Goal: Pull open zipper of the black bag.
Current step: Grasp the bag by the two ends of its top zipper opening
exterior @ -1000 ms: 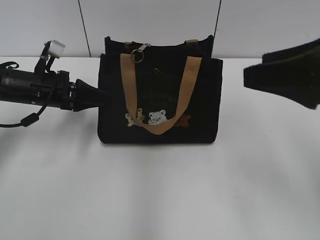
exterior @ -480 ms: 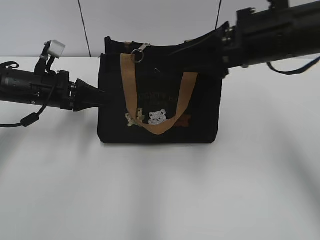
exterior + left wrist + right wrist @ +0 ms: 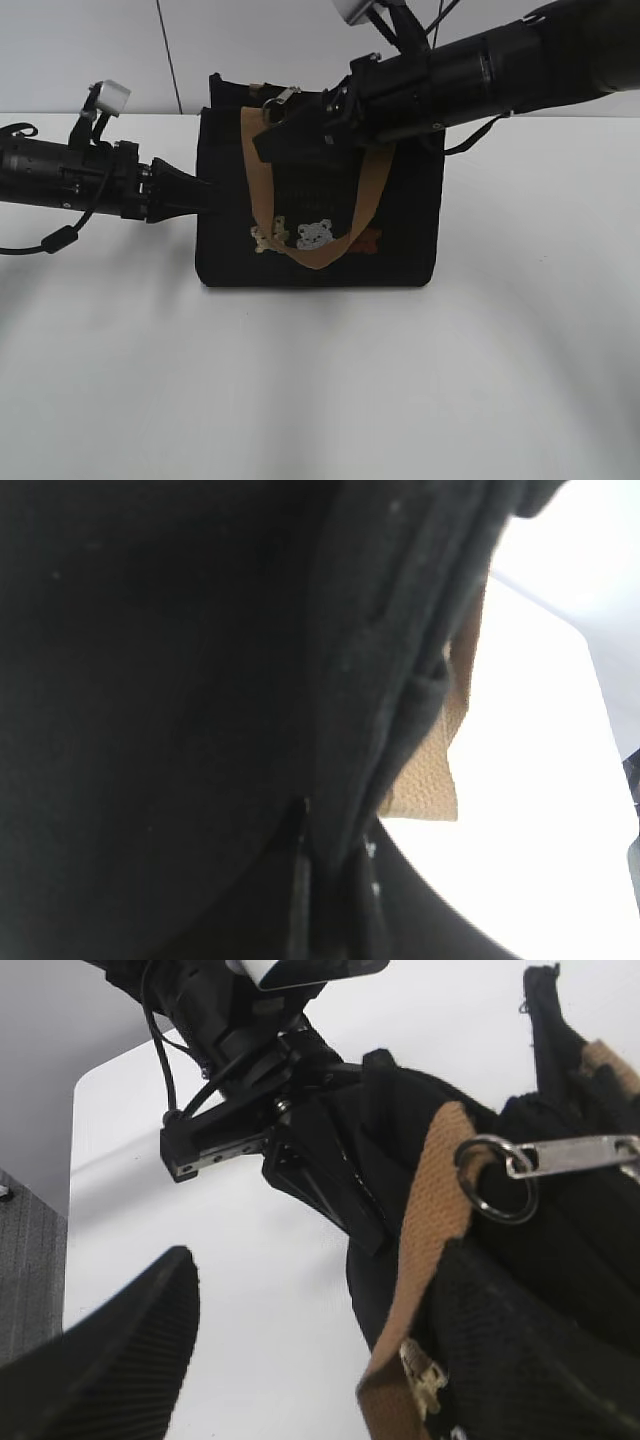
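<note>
Showing three small bears below faint unreadable lettering, black bag (image 3: 320, 200) front

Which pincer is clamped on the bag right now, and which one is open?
The left pincer is shut on the black bag's left side edge. The right pincer hangs open by the silver zipper pull.

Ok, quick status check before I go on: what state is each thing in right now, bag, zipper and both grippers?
black bag: upright on the table, front handle hanging down.
zipper: silver pull and ring at the bag's left end, not gripped.
left gripper: shut on the bag's left side.
right gripper: open, beside the pull, holding nothing.
</note>
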You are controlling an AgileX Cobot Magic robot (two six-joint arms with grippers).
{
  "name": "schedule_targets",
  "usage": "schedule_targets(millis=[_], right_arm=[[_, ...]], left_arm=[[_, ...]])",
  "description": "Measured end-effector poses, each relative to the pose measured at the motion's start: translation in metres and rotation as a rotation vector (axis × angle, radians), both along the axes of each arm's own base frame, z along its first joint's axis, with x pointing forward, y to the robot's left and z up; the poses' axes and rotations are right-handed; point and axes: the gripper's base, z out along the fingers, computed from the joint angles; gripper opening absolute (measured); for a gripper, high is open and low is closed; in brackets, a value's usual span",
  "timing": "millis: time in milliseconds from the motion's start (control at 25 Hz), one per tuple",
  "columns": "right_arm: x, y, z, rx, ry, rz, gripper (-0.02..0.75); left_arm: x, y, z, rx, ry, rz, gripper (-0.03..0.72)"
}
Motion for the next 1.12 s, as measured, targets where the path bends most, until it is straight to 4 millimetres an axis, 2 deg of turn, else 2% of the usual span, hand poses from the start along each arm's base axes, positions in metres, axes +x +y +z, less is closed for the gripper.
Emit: schedule_targets(millis=[360,800,1120], right_arm=[[0.017,0.003,-0.018,-0.039,0.005,-0.073,0.553],[0.023,0.005,-0.02,0.018,0.005,-0.116,0.547],[0.025,0.004,-0.022,0.003,0.0,-0.145,0.382]], left_arm=[[0.0,0.0,0.0,0.004,0.0,0.003,0.03],[0.001,0.0,-0.001,0.01,0.0,0.009,0.029],[0.001,0.0,-0.001,0.01,0.001,0.009,0.029]])
